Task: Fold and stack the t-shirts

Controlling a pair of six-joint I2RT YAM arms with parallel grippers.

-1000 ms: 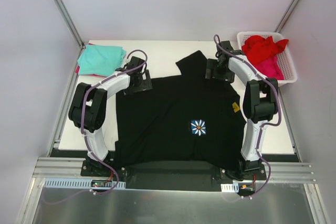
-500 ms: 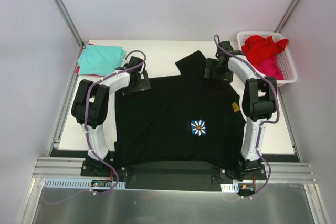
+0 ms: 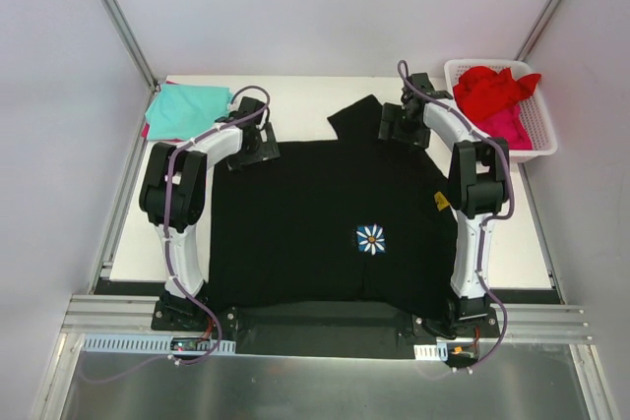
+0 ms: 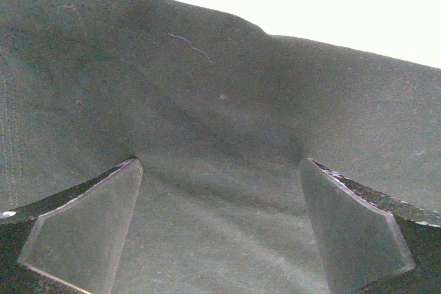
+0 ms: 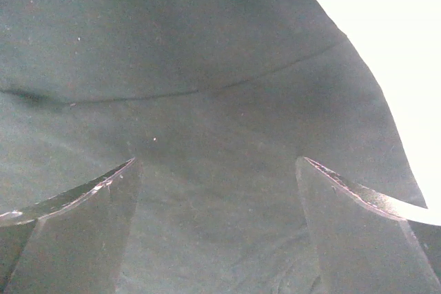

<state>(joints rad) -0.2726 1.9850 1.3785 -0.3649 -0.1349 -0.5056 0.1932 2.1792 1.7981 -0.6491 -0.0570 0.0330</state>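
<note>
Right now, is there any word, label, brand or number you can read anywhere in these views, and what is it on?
No text can be read in any view.
Small yellow mark on the black t-shirt: too small to read.
Flower print on the same shirt: a picture only, no letters.

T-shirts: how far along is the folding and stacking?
Done: the teal shirt lies folded at the far left corner. In hand: the black shirt is spread out, left gripper and right gripper open over its far edge, gripping nothing. Left: folding it, plus the red shirt and pink shirt bunched in the basket.
</note>
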